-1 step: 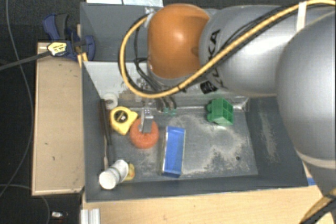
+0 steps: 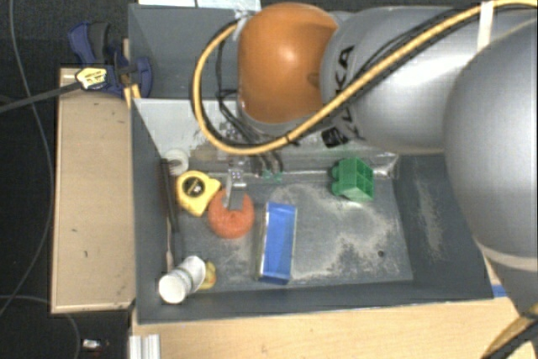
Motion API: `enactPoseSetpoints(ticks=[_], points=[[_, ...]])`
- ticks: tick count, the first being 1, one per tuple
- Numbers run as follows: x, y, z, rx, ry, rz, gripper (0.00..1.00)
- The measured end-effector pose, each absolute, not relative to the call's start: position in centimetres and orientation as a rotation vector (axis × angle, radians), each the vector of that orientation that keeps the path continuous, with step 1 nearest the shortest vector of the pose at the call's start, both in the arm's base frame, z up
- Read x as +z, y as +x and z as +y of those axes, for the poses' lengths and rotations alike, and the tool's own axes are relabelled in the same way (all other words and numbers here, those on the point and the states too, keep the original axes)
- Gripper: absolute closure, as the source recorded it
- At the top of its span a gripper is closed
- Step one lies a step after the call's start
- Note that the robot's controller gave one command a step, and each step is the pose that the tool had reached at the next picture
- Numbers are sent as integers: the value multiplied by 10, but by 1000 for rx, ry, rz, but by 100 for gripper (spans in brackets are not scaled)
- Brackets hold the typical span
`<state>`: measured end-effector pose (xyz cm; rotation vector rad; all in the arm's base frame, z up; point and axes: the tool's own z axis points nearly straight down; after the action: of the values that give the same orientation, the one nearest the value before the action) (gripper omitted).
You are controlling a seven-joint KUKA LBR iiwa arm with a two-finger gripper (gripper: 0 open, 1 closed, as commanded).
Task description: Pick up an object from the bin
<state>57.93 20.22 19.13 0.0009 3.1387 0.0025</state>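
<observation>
Hanging low at the 9 o'clock side of the bin, the jaws stand right over a round orange lump, seemingly touching its top edge. Whether they are wide or narrow I cannot tell; they show only edge-on, below the arm's orange cover.

To grip well, they probably need to straddle the lump squarely and close across its middle. The space is tight: a yellow tape measure lies just beside it at 10 o'clock, and a blue block sits near at 4 o'clock. A straight lift should avoid knocking either.

A green block sits well apart at 2 o'clock and a white bottle at 7 o'clock. The bin floor is scuffed and dusty. The dark surface around it carries cables.
</observation>
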Motion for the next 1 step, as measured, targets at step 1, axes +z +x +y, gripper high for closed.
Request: enactPoseSetpoints(ticks=[1], points=[[151, 578, 183, 3, -214, 3128, 0]])
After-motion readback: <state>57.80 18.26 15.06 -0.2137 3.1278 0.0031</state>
